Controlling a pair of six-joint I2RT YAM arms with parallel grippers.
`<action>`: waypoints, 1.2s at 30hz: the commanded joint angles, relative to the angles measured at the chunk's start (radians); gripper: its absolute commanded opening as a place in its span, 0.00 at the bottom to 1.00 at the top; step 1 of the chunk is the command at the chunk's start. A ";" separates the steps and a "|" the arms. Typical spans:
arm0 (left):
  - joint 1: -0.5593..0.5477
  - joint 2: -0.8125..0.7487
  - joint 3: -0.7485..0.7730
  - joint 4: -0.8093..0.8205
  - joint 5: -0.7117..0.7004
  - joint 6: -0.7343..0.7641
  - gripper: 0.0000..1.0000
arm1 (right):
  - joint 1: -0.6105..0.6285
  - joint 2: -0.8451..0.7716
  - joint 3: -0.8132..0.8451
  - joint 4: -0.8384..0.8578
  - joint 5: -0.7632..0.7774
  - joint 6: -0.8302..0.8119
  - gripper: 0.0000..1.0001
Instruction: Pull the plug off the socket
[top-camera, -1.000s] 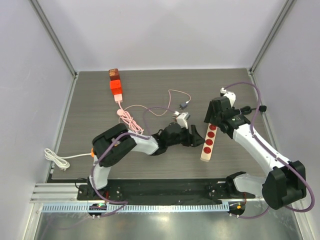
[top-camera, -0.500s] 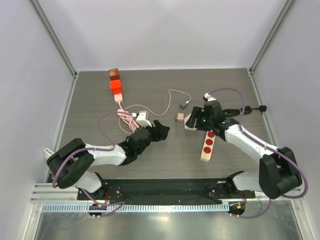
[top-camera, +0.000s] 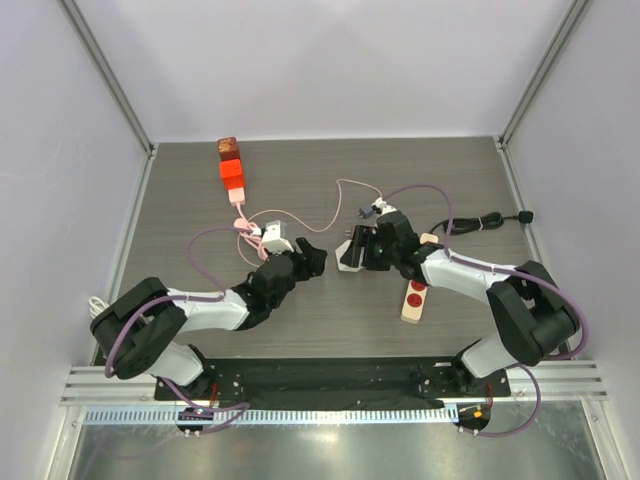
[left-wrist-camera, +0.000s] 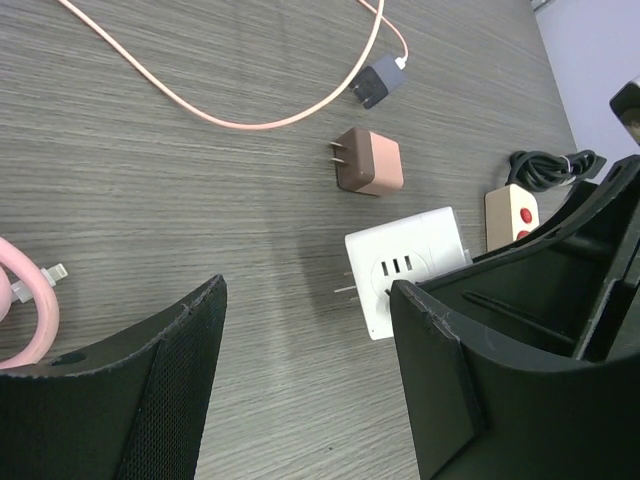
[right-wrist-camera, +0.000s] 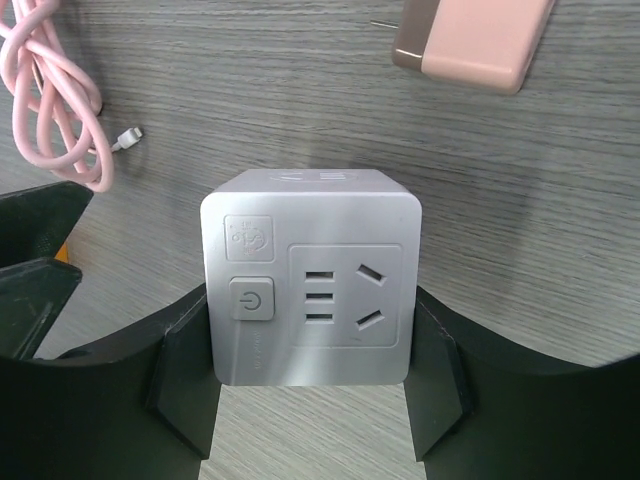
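Note:
My right gripper (right-wrist-camera: 310, 330) is shut on a white cube plug adapter (right-wrist-camera: 310, 290), its fingers pressing the left and right sides. In the top view the right gripper (top-camera: 352, 250) holds the cube (top-camera: 346, 256) left of the beige power strip with red sockets (top-camera: 414, 295), apart from it. The left wrist view shows the cube (left-wrist-camera: 405, 268) with its bare metal prongs pointing left and the strip (left-wrist-camera: 512, 208) behind it. My left gripper (left-wrist-camera: 305, 300) is open and empty, just left of the cube, also in the top view (top-camera: 312, 256).
A pink charger block (left-wrist-camera: 368, 162) lies just beyond the cube, also in the right wrist view (right-wrist-camera: 475, 40). A pink cable coil (top-camera: 250, 232) runs to orange-red blocks (top-camera: 231, 170). A black cord (top-camera: 488, 220) leaves the strip. A white cable (top-camera: 110, 315) lies at the left edge.
My right gripper has moved left from the top of the power strip with the white cube in it. My left arm pulled back to the left, then held nearly still.

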 joint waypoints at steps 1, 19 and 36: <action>0.012 -0.008 0.006 0.022 -0.026 -0.004 0.67 | 0.004 -0.004 -0.001 0.089 0.021 0.019 0.35; 0.036 -0.094 0.035 -0.150 0.174 -0.022 0.74 | 0.002 -0.068 0.148 -0.262 0.237 -0.080 1.00; 0.042 -0.582 0.377 -1.342 0.051 -0.027 0.84 | 0.084 -0.193 0.231 -0.250 0.267 0.047 1.00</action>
